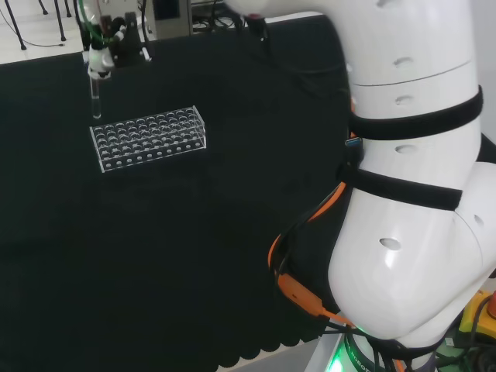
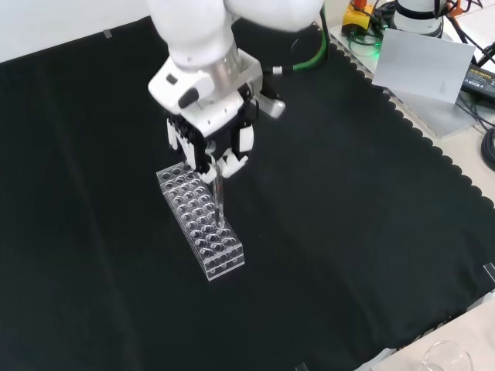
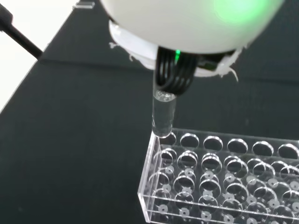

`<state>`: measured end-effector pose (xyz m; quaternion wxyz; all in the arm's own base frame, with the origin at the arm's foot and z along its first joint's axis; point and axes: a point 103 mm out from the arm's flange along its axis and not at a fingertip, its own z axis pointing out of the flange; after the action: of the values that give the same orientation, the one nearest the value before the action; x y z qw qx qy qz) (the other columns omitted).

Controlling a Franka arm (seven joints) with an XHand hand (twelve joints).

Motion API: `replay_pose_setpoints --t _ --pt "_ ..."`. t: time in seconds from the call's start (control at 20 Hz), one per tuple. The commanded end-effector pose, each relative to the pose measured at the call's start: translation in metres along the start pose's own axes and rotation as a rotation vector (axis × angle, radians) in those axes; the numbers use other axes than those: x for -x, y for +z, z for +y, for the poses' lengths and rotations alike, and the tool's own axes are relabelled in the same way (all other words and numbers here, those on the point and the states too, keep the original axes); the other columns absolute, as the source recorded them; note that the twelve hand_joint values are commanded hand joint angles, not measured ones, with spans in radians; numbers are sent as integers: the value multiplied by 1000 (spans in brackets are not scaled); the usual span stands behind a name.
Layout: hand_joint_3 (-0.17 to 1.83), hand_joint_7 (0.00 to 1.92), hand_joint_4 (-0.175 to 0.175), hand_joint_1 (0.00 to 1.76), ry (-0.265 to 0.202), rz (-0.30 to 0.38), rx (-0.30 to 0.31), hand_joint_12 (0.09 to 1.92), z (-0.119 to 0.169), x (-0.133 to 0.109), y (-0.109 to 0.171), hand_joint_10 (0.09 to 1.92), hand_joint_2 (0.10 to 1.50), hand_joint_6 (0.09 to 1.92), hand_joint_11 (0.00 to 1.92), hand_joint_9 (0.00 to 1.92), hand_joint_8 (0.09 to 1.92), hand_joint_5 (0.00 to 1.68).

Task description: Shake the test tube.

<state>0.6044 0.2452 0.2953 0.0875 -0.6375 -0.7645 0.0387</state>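
Hand curled down around the top of a clear test tube, pinching it upright above the clear plastic test tube rack on the black-clothed table. Tube's rounded bottom hanging just over the rack's end row of holes in the wrist view, apparently clear of the rack. Seen in the head view above the rack's far left corner.
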Motion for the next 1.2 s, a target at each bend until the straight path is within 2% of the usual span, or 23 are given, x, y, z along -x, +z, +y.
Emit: replay_pose_setpoints --t 0.05,0.45,0.65,0.8,0.95,1.1,1.2 --pt "931 1522 -175 1347 -17 106 40 1165 -35 26 -47 832 431 431 1221 1567 399 1453" --pt "933 1525 -175 1347 12 131 98 1167 -53 49 -92 830 429 428 1221 1569 395 1456" --pt "934 1526 -175 1347 -9 180 107 1168 -62 36 -115 829 428 426 1220 1570 393 1457" --pt "934 1527 -175 1347 -60 216 116 1169 -74 10 -134 829 428 425 1220 1571 392 1458" --pt "935 1528 -175 1347 -116 218 125 1170 -83 -11 -145 828 427 423 1218 1571 390 1459" --pt "935 1528 -175 1347 -127 192 134 1171 -86 -12 -147 828 427 422 1217 1571 389 1460" --pt "935 1529 -175 1347 -107 161 141 1171 -86 1 -146 828 427 421 1217 1572 388 1460"
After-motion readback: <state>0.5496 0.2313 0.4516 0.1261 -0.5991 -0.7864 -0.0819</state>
